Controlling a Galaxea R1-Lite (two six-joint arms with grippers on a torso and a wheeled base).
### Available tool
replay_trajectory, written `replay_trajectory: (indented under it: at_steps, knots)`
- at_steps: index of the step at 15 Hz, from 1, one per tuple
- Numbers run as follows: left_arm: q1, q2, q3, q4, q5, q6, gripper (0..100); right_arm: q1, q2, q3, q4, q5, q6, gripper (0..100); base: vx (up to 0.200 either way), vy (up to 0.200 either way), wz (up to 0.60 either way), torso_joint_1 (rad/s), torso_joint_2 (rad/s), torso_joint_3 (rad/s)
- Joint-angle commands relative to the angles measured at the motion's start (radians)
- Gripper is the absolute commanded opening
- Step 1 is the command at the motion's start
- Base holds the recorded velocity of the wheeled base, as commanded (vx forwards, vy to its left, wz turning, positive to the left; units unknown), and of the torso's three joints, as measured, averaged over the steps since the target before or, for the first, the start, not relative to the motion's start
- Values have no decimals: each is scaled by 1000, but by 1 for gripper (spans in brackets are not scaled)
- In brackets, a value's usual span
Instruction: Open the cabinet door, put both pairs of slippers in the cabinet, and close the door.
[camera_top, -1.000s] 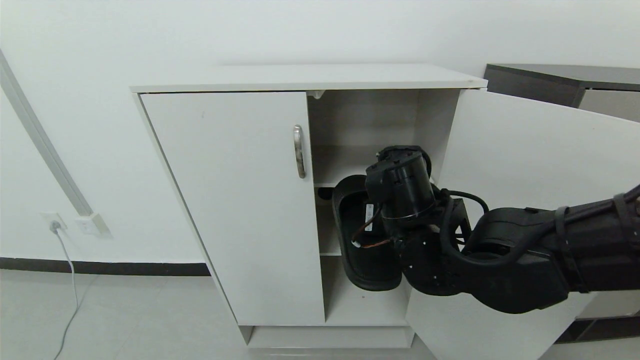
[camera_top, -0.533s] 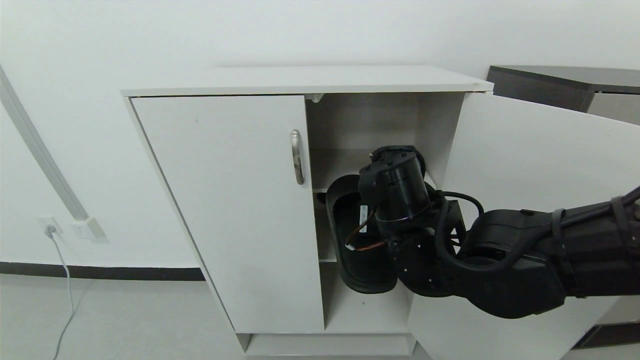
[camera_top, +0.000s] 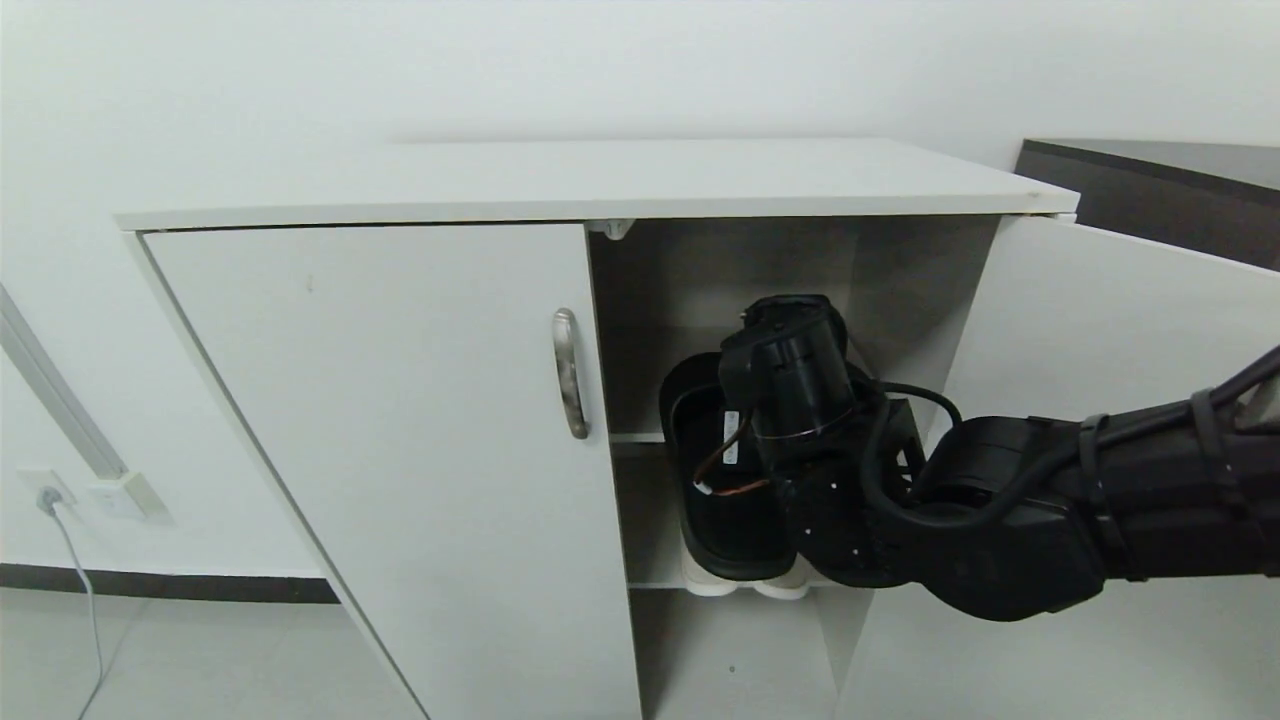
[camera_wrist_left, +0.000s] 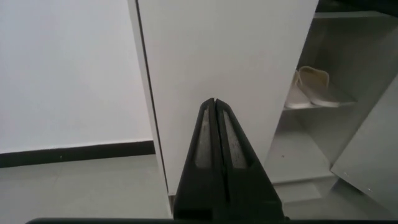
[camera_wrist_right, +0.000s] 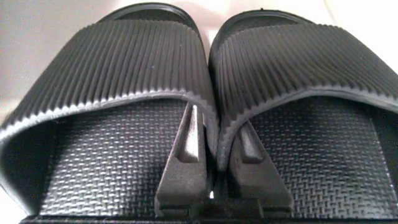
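Brought closer to the shelves (camera_top: 652, 584) since the earlier frame, the black slippers (camera_top: 725, 480) hang at the open bay of the cabinet (camera_top: 600, 180), directly over the white slippers (camera_top: 760, 588), with the right gripper (camera_wrist_right: 217, 134) pinching their adjoining inner walls so both travel together; the left gripper (camera_wrist_left: 214, 124) is closed and empty.

Right arm (camera_top: 1010, 520) extends forward, right tool (camera_wrist_right: 219, 121) clamped on black slippers (camera_wrist_right: 118, 81); left tool (camera_wrist_left: 214, 106) holds its fingers together
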Motion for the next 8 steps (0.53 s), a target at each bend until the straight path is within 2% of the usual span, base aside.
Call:
replay_trajectory:
  at_steps: [1,8]
  knots:
    - [0,1,0,0,0,-1,0,-5,33,-23,-1,0,-3,0,0,0,0,0,0,0]
    - [0,1,0,0,1,-5,0,-58,134,-182,11,12,-55,0,0,0,0,0,0,0]
